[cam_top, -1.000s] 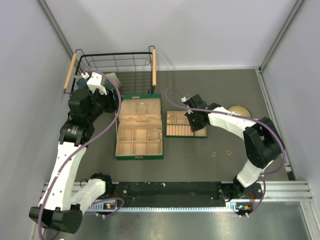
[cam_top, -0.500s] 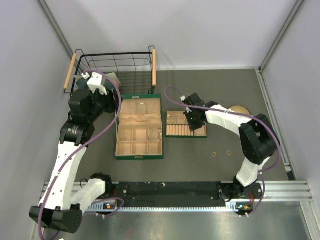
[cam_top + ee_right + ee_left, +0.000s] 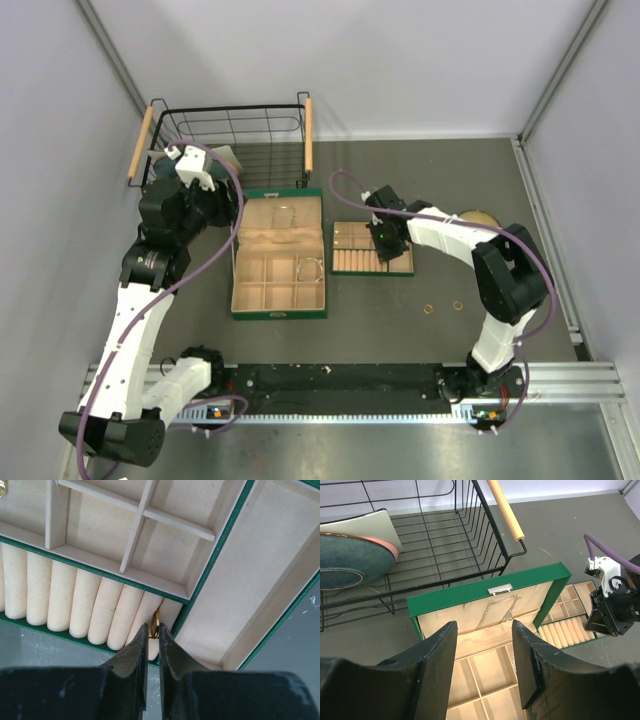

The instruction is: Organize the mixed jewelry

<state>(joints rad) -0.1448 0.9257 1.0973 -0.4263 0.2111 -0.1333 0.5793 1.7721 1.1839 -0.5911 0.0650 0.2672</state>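
My right gripper [image 3: 153, 630] is shut on a small gold ring [image 3: 155, 621], which stands on edge in a groove between the cream ring rolls [image 3: 100, 605] of the small green tray [image 3: 372, 262]. In the top view this gripper [image 3: 385, 238] sits over the tray's right end. Two more gold rings [image 3: 428, 309] [image 3: 458, 305] lie loose on the table to its right. A thin silver bracelet [image 3: 313, 268] rests in a right compartment of the open green box [image 3: 278, 257]. My left gripper [image 3: 482, 630] hangs open and empty above the box's left rear [image 3: 212, 205].
A black wire basket [image 3: 232, 140] with wooden handles stands behind the box and holds plates [image 3: 350, 555]. A thin chain [image 3: 497, 607] hangs in the box lid. A round tan bowl [image 3: 478, 216] sits at the right, behind my right arm.
My right gripper has shifted slightly left over the small tray with the ring in it, and its elbow has swung in. The left arm has not moved.
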